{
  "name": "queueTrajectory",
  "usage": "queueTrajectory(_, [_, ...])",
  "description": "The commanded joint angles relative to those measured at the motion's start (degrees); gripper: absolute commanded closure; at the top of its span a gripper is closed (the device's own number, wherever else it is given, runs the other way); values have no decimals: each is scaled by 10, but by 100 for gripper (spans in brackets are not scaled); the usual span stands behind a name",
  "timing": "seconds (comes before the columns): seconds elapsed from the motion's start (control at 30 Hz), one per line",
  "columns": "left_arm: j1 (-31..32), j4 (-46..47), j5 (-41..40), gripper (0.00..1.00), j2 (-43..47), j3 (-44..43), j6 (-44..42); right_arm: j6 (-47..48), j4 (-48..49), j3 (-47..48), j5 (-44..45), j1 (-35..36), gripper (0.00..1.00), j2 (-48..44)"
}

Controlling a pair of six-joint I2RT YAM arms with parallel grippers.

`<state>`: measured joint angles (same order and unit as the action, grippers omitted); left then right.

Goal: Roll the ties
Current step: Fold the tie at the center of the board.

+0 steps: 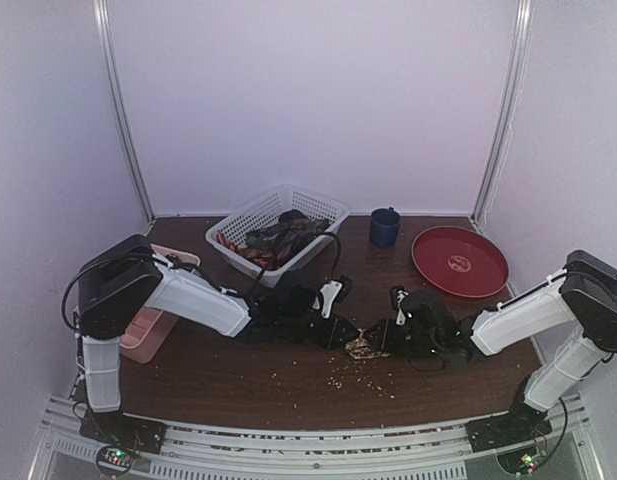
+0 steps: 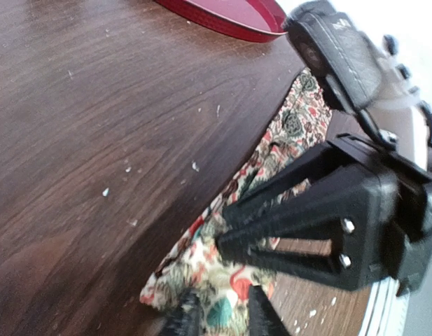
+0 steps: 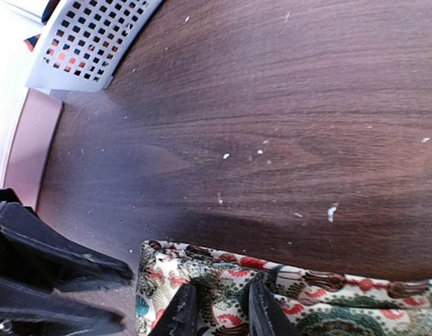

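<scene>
A tie [image 1: 362, 347] with a tan floral pattern lies bunched at the middle of the table, between both grippers. In the left wrist view this tie [image 2: 201, 260] runs diagonally. My left gripper [image 2: 221, 316] straddles its near end, jaws a little apart, with flat cloth showing between them. My right gripper [image 2: 307, 224] meets it from the far side. In the right wrist view my right gripper [image 3: 219, 311] is a little open over the edge of the tie [image 3: 328, 294]. Other dark ties [image 1: 283, 238] lie heaped in the white basket [image 1: 258, 212].
A blue cup [image 1: 384, 227] and a red plate [image 1: 460, 262] stand at the back right. A pink tray [image 1: 148, 335] sits under the left arm. Pale crumbs [image 1: 348, 378] dot the wood in front of the grippers. The basket's corner [image 3: 96, 35] shows in the right wrist view.
</scene>
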<state>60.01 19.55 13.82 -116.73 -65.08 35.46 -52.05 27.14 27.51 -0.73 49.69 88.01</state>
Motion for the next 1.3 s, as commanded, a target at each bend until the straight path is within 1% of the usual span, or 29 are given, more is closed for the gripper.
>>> queueTrajectory(0.0, [2, 0, -41, 73, 63, 41, -41, 0, 34, 0, -44, -2, 74, 28])
queueTrajectory(0.1, [-7, -49, -80, 73, 89, 62, -54, -6, 61, 4, -69, -2, 75, 45])
queueTrajectory(0.17, [-17, -78, -104, 76, 104, 82, -45, -14, 69, 13, -80, 3, 75, 58])
queueTrajectory(0.3, [-35, -109, -152, 81, 150, 133, -36, -36, 73, 43, -83, 27, 75, 84])
queueTrajectory(0.37, [-40, -117, -162, 82, 168, 159, -28, -52, 84, 54, -85, 40, 75, 99])
queueTrajectory(0.5, [-44, -108, -156, 85, 201, 212, -4, -64, 88, 76, -77, 62, 75, 117])
queueTrajectory(0.67, [-42, -29, -97, 89, 201, 265, 12, -50, 64, 74, -52, 68, 73, 106])
queueTrajectory(0.83, [-34, 13, -63, 92, 170, 255, 12, -13, 36, 70, -41, 63, 68, 84])
queueTrajectory(1.0, [-22, 21, -54, 94, 142, 231, 26, 7, 7, 79, -43, 61, 65, 62])
queueTrajectory(1.17, [-14, 22, -49, 94, 122, 215, 34, 14, 4, 77, -62, 58, 65, 52])
queueTrajectory(1.27, [-12, 18, -55, 95, 119, 212, 38, 18, 6, 77, -75, 57, 63, 49])
